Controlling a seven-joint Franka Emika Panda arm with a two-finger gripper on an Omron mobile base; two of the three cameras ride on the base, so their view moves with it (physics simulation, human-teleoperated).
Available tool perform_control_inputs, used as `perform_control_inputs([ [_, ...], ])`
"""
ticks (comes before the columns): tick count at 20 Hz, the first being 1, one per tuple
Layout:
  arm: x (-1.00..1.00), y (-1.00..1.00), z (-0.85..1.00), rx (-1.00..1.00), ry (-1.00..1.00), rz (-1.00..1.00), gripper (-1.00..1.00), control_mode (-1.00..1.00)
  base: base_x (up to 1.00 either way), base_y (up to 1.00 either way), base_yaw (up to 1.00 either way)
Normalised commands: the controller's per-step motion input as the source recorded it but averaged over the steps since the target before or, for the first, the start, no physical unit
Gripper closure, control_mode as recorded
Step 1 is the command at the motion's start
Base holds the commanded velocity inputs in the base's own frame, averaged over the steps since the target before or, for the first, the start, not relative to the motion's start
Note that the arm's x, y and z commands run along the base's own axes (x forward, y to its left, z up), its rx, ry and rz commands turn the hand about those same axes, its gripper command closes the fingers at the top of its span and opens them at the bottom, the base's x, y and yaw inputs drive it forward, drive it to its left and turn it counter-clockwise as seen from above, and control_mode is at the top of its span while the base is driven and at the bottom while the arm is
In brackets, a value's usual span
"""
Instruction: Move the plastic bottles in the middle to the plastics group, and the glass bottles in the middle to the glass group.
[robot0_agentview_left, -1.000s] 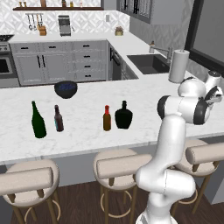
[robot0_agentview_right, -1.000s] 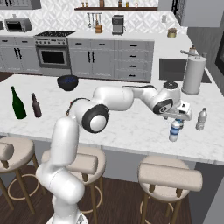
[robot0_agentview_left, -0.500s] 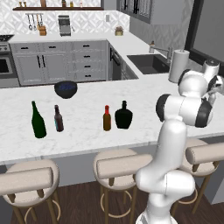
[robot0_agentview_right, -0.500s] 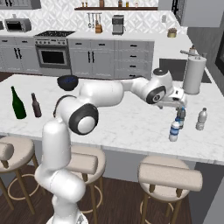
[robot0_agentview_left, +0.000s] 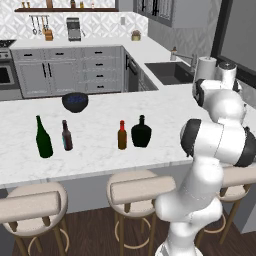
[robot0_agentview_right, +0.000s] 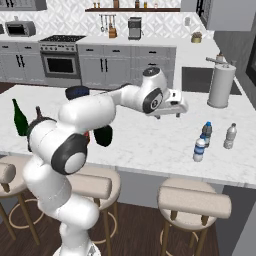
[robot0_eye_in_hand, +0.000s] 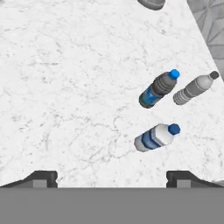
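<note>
Remaining upright in the middle, the slim amber-brown glass bottle (robot0_agentview_left: 122, 135) is seen well left of the empty, spread gripper (robot0_agentview_right: 170, 107).

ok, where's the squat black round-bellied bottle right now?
The squat black round-bellied bottle stands mid-counter in the left base view, just right of the slim amber-brown bottle, with the dark bowl farther back to the left.

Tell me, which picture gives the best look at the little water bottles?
The hand view: it looks down at a slant on all three water bottles, standing close together on the marble counter. The right base view shows them small, near the counter's front edge, right of the gripper.
</note>
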Motion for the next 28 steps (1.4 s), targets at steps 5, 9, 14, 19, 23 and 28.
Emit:
perform_control_inputs([
  [5, -0.39, 1.00, 0.00, -0.04, 0.15, 0.67, -1.00, -1.00, 0.00, 0.00, 0.00],
  [9, -0.25, 1.00, -0.06, -0.08, 0.17, 0.67, -1.00, -1.00, 0.00, 0.00, 0.00],
  [14, -0.46, 1.00, -0.39, -0.04, 0.04, 0.48, -1.00, -1.00, 0.00, 0.00, 0.00],
  [19, -0.42, 0.64, -0.26, 0.11, 0.01, 0.30, -1.00, -1.00, 0.00, 0.00, 0.00],
  [23, -0.23, 1.00, 0.00, 0.05, -0.04, 0.01, -1.00, -1.00, 0.00, 0.00, 0.00],
  [28, -0.09, 1.00, 0.51, 0.00, 0.02, -0.07, -1.00, -1.00, 0.00, 0.00, 0.00],
])
